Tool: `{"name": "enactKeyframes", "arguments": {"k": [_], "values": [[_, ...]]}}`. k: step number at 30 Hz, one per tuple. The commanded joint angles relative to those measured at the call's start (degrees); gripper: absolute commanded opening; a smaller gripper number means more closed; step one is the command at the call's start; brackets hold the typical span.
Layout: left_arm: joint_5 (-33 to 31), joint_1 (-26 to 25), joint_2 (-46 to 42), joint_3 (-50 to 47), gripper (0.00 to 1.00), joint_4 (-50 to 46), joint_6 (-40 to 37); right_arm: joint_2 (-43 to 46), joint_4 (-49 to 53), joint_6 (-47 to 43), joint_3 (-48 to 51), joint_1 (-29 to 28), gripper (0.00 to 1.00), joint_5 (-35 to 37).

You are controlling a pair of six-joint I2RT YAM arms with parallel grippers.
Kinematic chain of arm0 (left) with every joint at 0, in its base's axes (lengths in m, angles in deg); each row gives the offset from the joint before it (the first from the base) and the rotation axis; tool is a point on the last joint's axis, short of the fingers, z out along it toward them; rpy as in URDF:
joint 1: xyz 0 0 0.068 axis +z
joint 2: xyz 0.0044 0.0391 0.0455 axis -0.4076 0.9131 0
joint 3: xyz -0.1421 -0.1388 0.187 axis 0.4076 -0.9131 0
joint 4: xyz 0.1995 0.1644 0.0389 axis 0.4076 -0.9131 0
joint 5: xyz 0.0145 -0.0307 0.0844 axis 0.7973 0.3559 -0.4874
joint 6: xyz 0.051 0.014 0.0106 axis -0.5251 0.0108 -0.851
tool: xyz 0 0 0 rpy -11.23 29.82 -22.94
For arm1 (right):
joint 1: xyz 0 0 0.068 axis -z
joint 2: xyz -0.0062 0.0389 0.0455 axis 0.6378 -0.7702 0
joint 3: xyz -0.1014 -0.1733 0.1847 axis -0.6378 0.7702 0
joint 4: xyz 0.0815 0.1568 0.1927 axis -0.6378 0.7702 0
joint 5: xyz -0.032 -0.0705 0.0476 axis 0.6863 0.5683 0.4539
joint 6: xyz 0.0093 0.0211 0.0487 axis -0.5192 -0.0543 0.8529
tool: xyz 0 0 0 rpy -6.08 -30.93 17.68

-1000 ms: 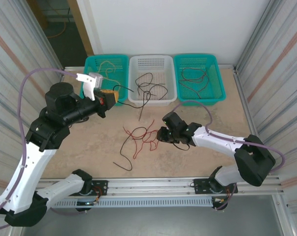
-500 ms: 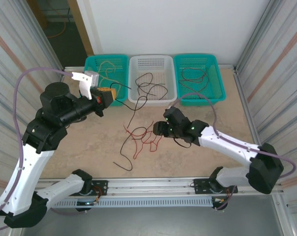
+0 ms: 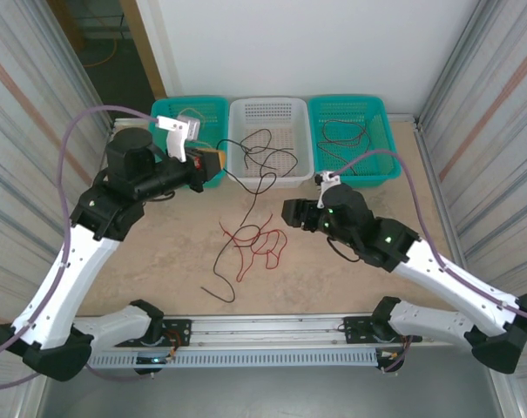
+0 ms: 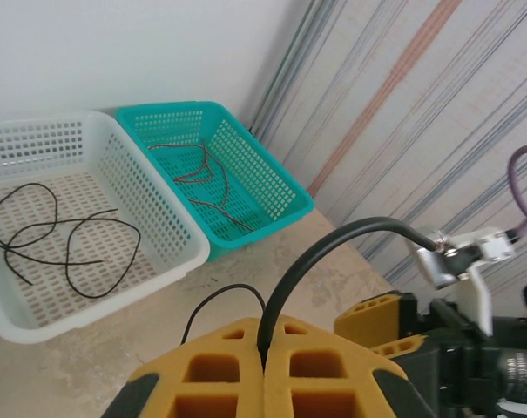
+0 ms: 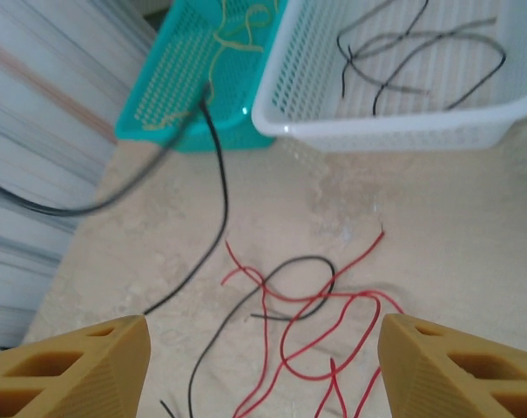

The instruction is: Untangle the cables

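By the near right corner of the left teal basket (image 3: 189,102), my left gripper (image 3: 218,162) was pressed shut, its yellow pads (image 4: 219,383) meeting on a black cable (image 5: 224,196) that came out between them at the tips. From that pinch the cable dropped to the table (image 3: 158,261) and trailed toward my bases, its free end lying on the bare surface to the left of the red cable (image 3: 256,246). The red cable lay in loose loops near the middle of the table, in front of the white basket (image 3: 270,102). In my right wrist view a black strand curled through those red loops, and I could not tell whether it belonged to the cable I held. My right gripper (image 3: 289,212) hung just to the right of the red loops and apart from them, its fingers (image 5: 80,366) spread wide with nothing gripped between them. Along the far edge the three baskets stood side by side. Tan cables (image 5: 233,26) lay in the left teal basket, loose black cables (image 3: 261,155) in the white one, and dark cables (image 3: 343,135) in the right teal basket (image 3: 350,99).
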Motion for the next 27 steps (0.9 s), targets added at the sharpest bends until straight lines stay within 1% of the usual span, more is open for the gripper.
{"name": "enactKeyframes", "arguments": {"k": [1,10,15,20,23,25,27], "values": [[4.19,0.67,2.26,1.83,0.0,3.02,0.9,2.39,1.16,-2.37,-2.39,0.1,0.72,4.48],[5.64,0.97,9.15,6.7,0.0,7.04,1.96,2.96,1.86,-0.09,-1.31,0.55,0.72,3.63],[5.56,1.49,13.16,12.25,0.0,7.19,0.93,2.98,2.66,1.15,0.04,0.55,0.72,3.54],[2.66,2.88,19.03,19.59,0.0,7.64,-0.84,2.98,2.48,2.11,0.85,0.55,0.72,3.05],[0.55,4.1,23.36,22.75,0.0,9.92,-1.37,2.94,2.63,2.47,0.98,0.51,0.72,3.07],[-1.54,4.81,26.26,23.6,0.0,12.25,-1.64,3.02,2.74,2.56,1.11,0.53,0.72,3.16],[-4.93,5.4,30.38,25.05,0.0,14.13,-0.98,2.89,2.74,2.79,1.45,0.56,0.72,3.34]]}}
